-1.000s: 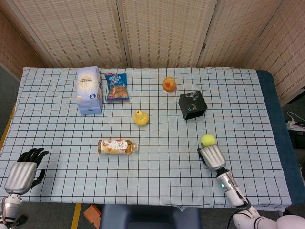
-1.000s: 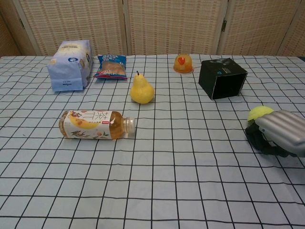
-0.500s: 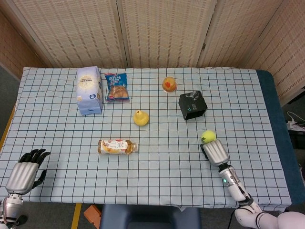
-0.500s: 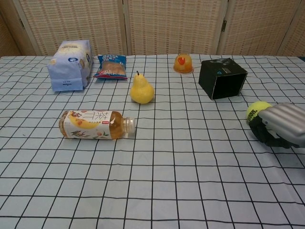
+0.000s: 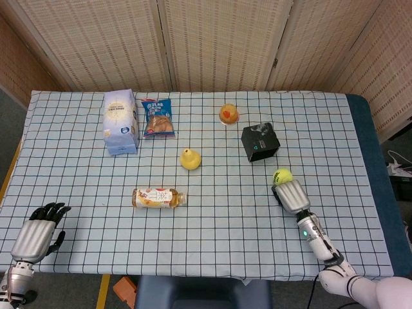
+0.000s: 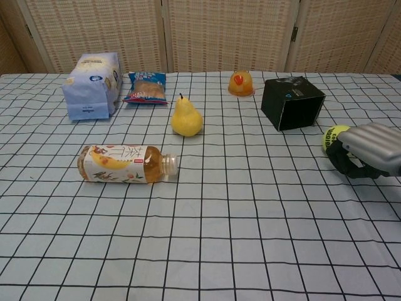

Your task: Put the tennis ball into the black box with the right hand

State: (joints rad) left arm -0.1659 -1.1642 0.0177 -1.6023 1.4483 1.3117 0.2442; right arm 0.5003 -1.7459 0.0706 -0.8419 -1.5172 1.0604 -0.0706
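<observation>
Right hand (image 5: 292,196) (image 6: 369,150) has its fingers curled behind the tennis ball (image 5: 282,176) (image 6: 333,137), pushing it along just off the near right corner of the black box (image 5: 260,142) (image 6: 292,102); the ball is touching the checked cloth (image 5: 212,244), and the hand covers only part of it. Chest view cuts the hand off at the frame edge. Left hand (image 5: 37,229) sits at the table's near left edge, fingers apart, holding nothing.
</observation>
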